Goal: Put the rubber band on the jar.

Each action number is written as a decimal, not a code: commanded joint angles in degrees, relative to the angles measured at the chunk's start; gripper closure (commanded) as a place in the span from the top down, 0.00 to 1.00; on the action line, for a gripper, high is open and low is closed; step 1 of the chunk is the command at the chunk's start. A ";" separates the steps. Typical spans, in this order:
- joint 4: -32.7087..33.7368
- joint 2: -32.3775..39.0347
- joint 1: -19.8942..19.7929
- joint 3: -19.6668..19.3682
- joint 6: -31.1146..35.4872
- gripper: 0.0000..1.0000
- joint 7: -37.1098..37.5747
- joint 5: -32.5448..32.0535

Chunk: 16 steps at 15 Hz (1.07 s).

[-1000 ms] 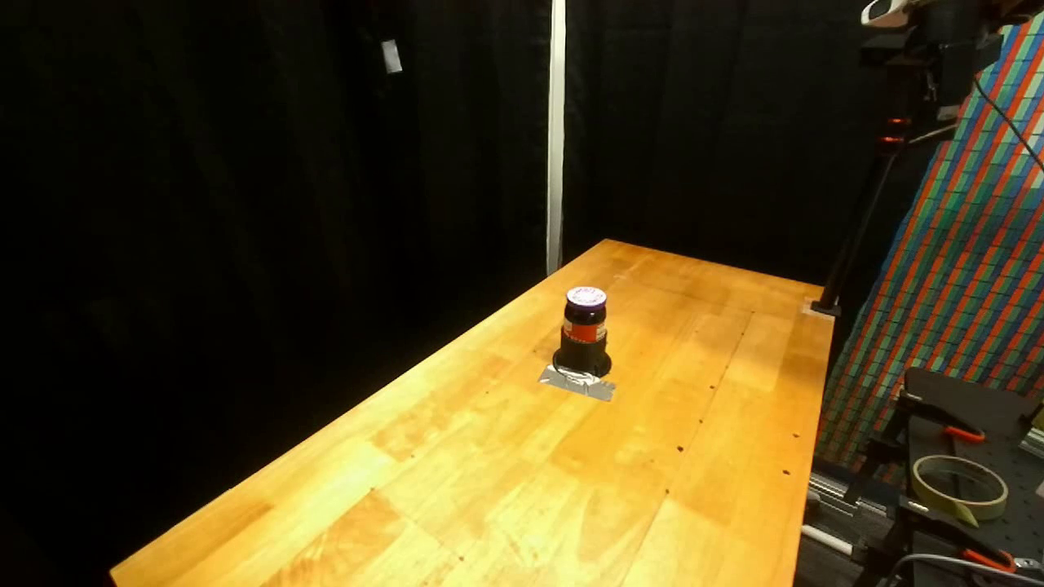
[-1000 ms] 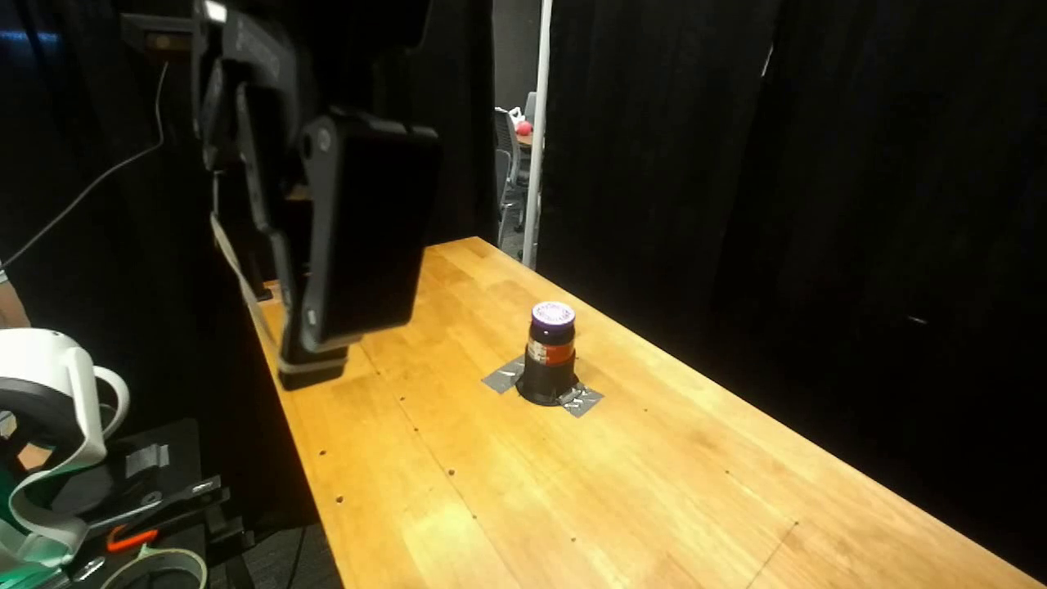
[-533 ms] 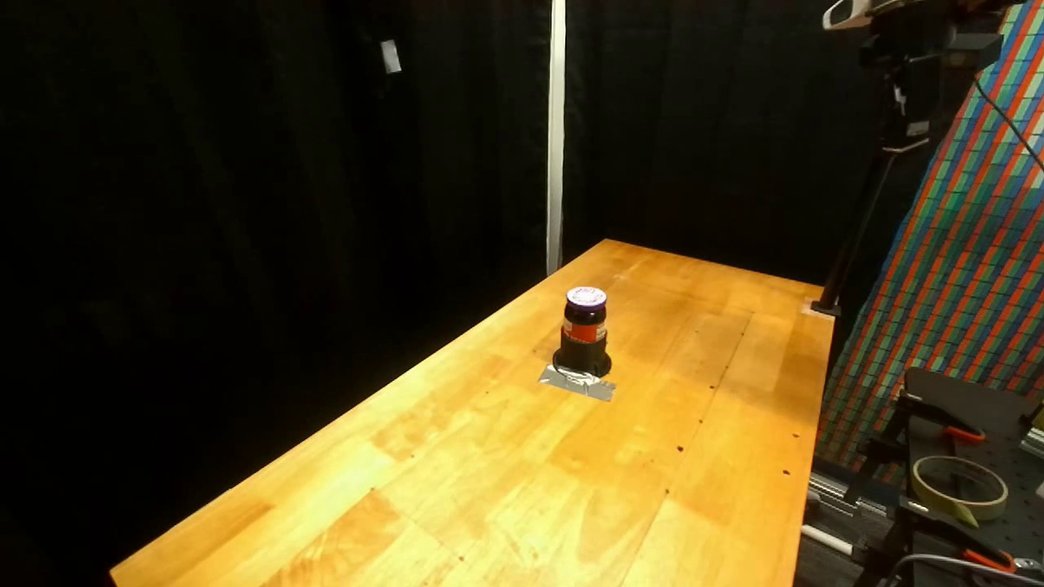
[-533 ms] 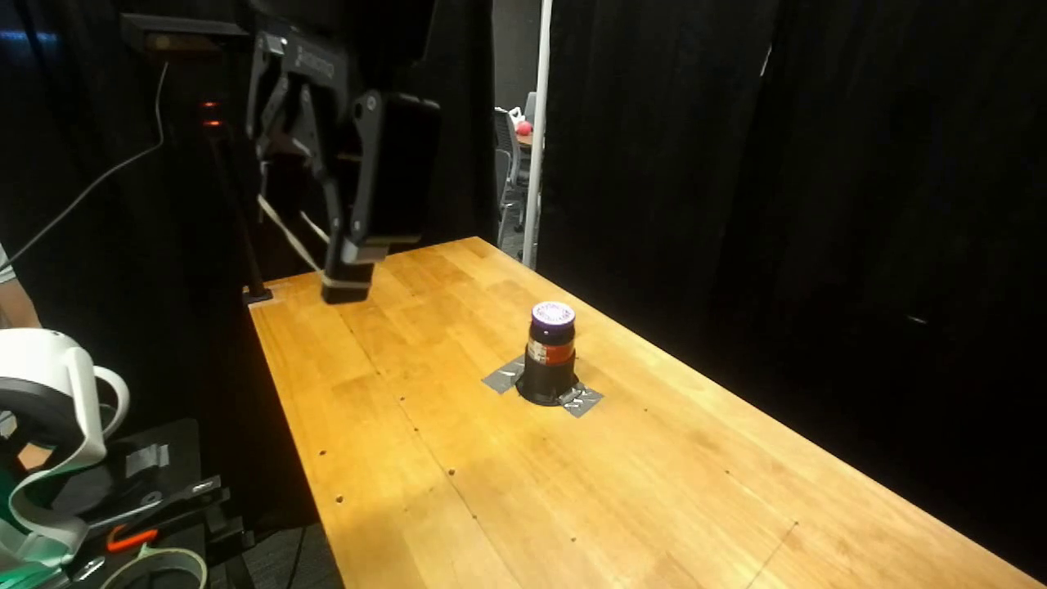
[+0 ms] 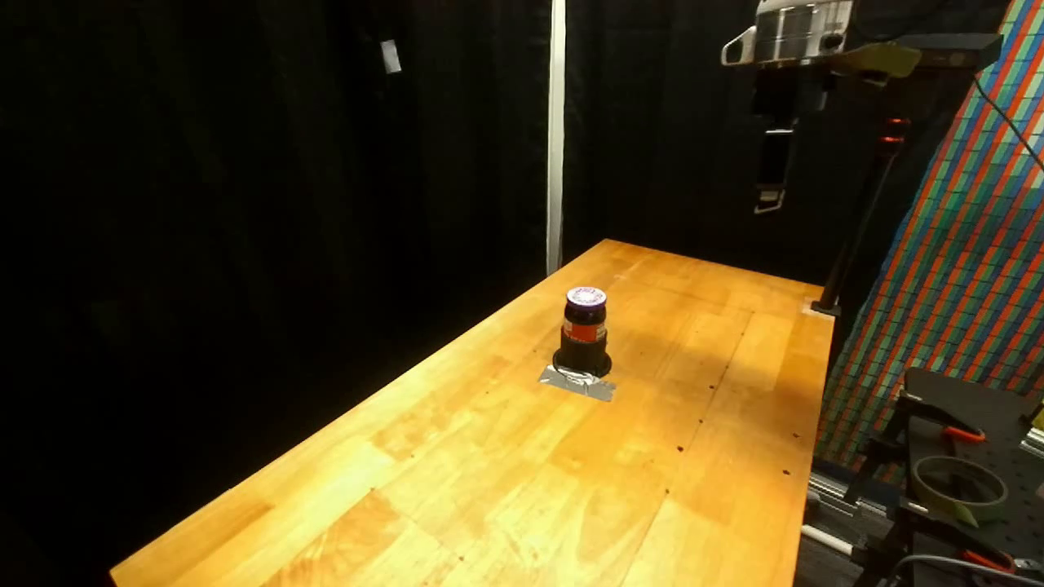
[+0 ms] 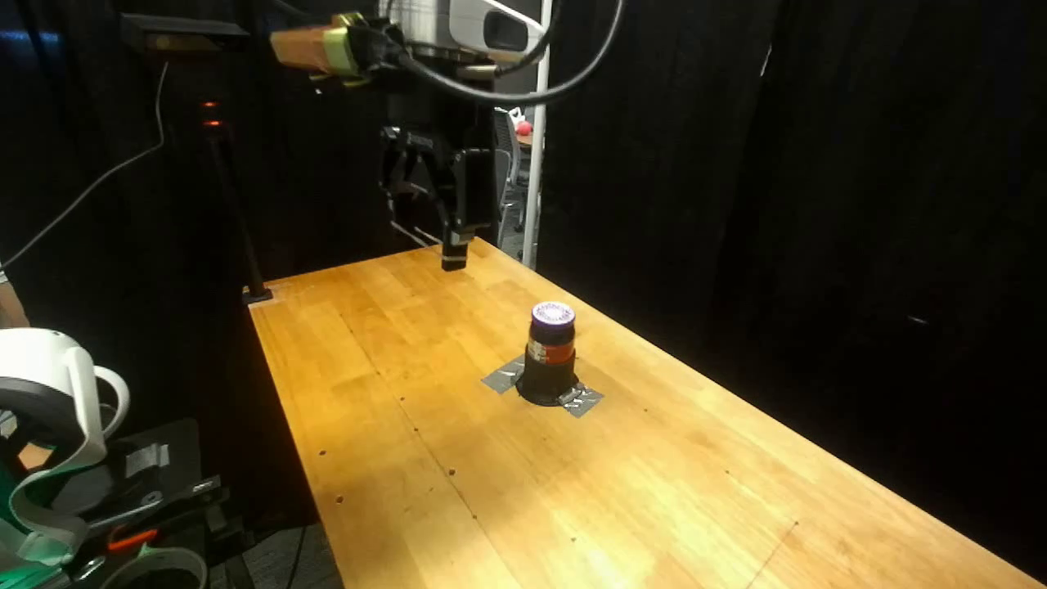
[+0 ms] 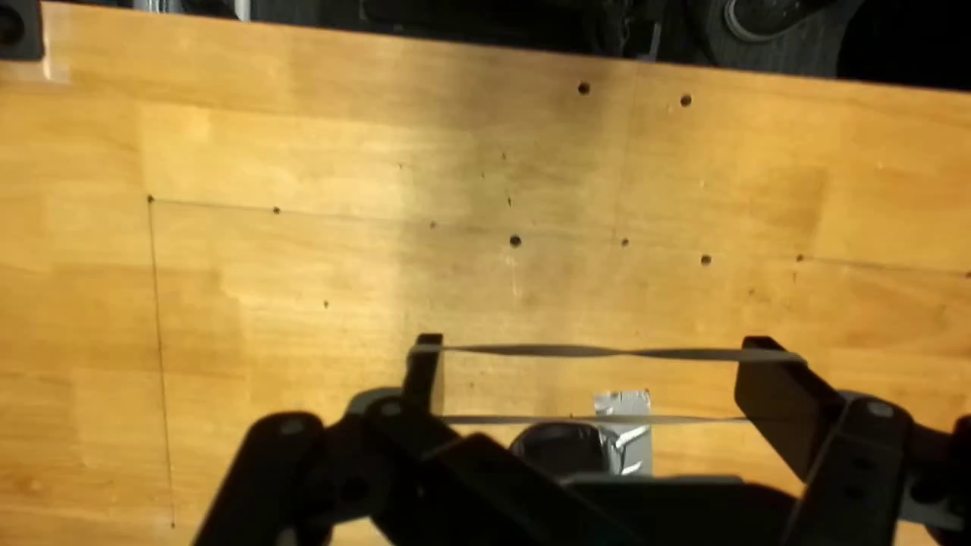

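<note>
We view the gripper (image 7: 596, 371) with its fingers (image 7: 777, 390) spread apart, the rubber band (image 7: 561, 350) looped around both and drawn into two strands across the gap. The jar (image 6: 551, 339) stands upright, long axis vertical, in a dark holder (image 6: 546, 381) taped to the table (image 6: 393, 343); in an exterior view we find it lower than the fingers and to the picture's right. In the wrist view a dark round form (image 7: 560, 447), probably jar or holder, shows outside the rubber band. We judge that the rubber band must be centred over the lid (image 6: 553, 313) before any descent.
</note>
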 commanded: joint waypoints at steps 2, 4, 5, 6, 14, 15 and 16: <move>2.32 7.58 0.89 1.53 15.94 1.00 4.77 2.75; 2.90 10.77 1.37 1.87 23.09 1.00 4.92 4.24; 3.59 12.43 1.56 2.14 25.29 1.00 4.92 4.26; 4.47 14.27 1.73 2.39 27.29 1.00 4.96 3.66; 16.26 28.01 2.90 2.82 28.56 1.00 3.48 -0.99; 17.74 29.37 3.07 2.79 28.27 1.00 3.49 -1.36; 19.58 31.23 3.13 2.70 28.44 1.00 3.22 -1.65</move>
